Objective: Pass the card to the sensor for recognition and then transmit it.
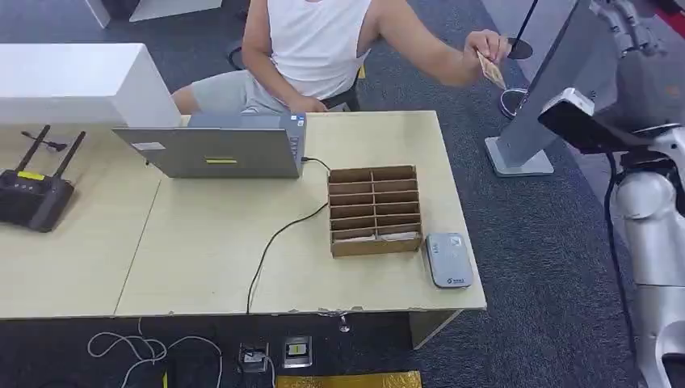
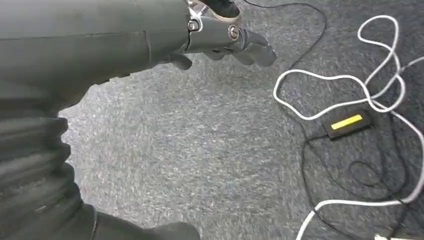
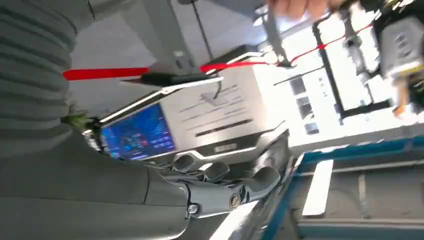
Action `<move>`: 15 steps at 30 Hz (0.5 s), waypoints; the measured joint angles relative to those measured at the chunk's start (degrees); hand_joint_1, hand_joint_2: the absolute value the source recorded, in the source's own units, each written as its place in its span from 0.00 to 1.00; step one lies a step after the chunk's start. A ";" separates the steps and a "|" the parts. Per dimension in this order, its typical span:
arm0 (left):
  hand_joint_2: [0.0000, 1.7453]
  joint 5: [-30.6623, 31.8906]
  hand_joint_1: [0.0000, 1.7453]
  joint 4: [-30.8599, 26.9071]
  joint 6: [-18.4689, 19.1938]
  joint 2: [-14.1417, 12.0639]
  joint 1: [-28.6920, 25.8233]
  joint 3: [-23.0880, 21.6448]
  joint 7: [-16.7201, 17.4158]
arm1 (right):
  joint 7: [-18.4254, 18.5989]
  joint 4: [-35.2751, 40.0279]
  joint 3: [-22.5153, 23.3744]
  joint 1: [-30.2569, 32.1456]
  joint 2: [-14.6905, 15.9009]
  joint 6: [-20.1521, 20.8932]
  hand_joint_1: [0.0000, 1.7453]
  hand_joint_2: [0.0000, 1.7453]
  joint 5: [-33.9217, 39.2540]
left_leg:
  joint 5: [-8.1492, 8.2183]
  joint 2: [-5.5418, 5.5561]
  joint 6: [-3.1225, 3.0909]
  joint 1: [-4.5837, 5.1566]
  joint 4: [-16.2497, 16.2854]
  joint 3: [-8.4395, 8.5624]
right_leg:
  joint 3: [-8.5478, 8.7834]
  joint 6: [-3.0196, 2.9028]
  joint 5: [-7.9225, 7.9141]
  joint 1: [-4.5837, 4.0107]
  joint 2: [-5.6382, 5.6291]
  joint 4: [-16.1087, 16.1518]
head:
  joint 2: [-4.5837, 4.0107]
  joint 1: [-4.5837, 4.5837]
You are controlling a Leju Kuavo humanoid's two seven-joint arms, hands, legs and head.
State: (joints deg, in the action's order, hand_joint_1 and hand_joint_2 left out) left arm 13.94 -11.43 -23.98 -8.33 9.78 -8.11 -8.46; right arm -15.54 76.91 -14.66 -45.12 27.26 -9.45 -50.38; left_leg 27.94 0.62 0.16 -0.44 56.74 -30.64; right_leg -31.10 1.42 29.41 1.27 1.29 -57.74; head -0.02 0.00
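Observation:
A seated person's hand (image 1: 485,44) holds a tan card (image 1: 490,70) out past the table's far right corner. It points toward my raised right hand (image 1: 634,32) at the upper right, with a gap between them. In the right wrist view my right hand (image 3: 235,187) has its fingers apart and holds nothing. The person's hand (image 3: 300,7) is a blur beyond it. The grey card sensor (image 1: 449,259) lies flat on the table's front right corner. My left hand (image 2: 227,42) hangs over the carpet with loose fingers and nothing in it.
A wooden slotted box (image 1: 374,210) stands beside the sensor, with a laptop (image 1: 218,149) and a black router (image 1: 32,198) farther left. A grey kiosk with a screen (image 1: 549,89) stands right of the table. White cables (image 2: 350,85) lie on the floor.

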 joint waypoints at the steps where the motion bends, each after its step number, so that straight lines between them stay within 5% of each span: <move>1: 1.00 0.00 0.00 0.00 0.02 -0.09 -0.06 -0.02 -0.02 | -0.41 0.85 -2.10 -0.16 -0.50 1.01 0.00 1.00 -0.31 | 0.00 -0.01 0.00 0.00 0.00 0.00 | -0.01 0.00 0.00 0.00 -0.03 0.00 | 0.00 0.02; 8: 1.00 -0.07 0.00 0.00 0.00 -0.20 -0.03 -0.11 -0.39 | -1.07 1.82 -10.19 -1.51 -2.91 3.52 0.00 1.00 -0.77 | 0.00 -0.03 0.00 0.01 0.01 -0.04 | -0.08 0.00 0.00 0.01 -0.06 0.01 | 0.00 0.02; 15: 1.00 -0.07 0.00 0.00 -0.09 -0.29 -0.04 -0.35 -0.39 | -0.33 1.80 -13.21 -1.95 -4.15 4.16 0.00 1.00 -0.35 | 0.00 -0.03 0.00 0.01 0.02 -0.07 | -0.12 0.00 0.00 0.01 -0.10 0.02 | 0.00 0.04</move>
State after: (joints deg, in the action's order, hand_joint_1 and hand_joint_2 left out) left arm 13.88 -11.43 -24.06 -8.61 9.75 -8.46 -8.85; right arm -15.87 78.71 -27.87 -47.07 23.10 -5.29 -50.73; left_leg 27.94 0.59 0.17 -0.43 56.76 -30.71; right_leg -31.22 1.41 29.41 1.27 1.19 -57.72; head -0.02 0.04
